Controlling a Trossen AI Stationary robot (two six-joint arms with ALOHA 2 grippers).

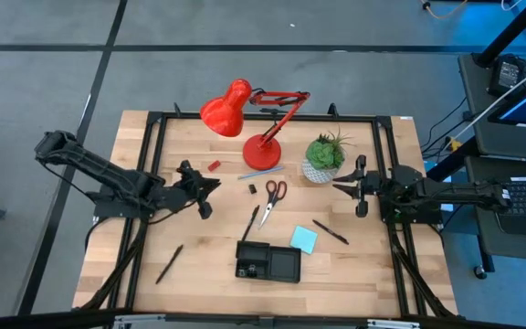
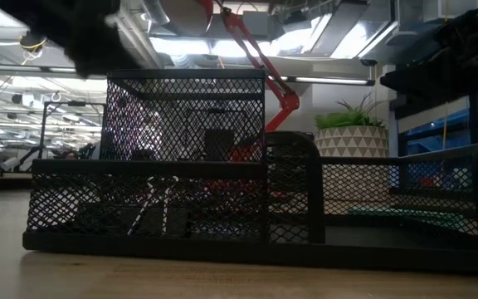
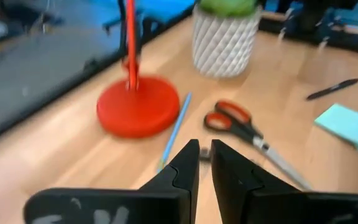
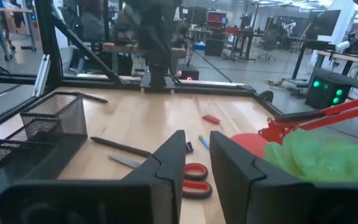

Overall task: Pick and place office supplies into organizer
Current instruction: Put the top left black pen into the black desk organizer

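Note:
The black mesh organizer (image 1: pixel 269 262) stands near the table's front edge and fills the low view (image 2: pixel 181 166). Lying flat on the wood are the red-handled scissors (image 1: pixel 273 195), a light blue sticky-note pad (image 1: pixel 304 239), dark pens (image 1: pixel 169 263) (image 1: pixel 331 232) (image 1: pixel 251 222), a thin blue pencil (image 1: pixel 261 175), a small red piece (image 1: pixel 215 166) and a black clip (image 1: pixel 252 188). My left gripper (image 1: pixel 210 185) hangs left of the scissors (image 3: pixel 241 124), its fingers a narrow gap apart with nothing between them. My right gripper (image 1: pixel 341 187) waits at the right, also narrowly open and holding nothing.
A red desk lamp (image 1: pixel 261 151) and a green plant in a white pot (image 1: pixel 322 163) stand at the back middle of the table. A black frame (image 1: pixel 153 119) runs around the tabletop. Bare wood lies between the left gripper and the organizer.

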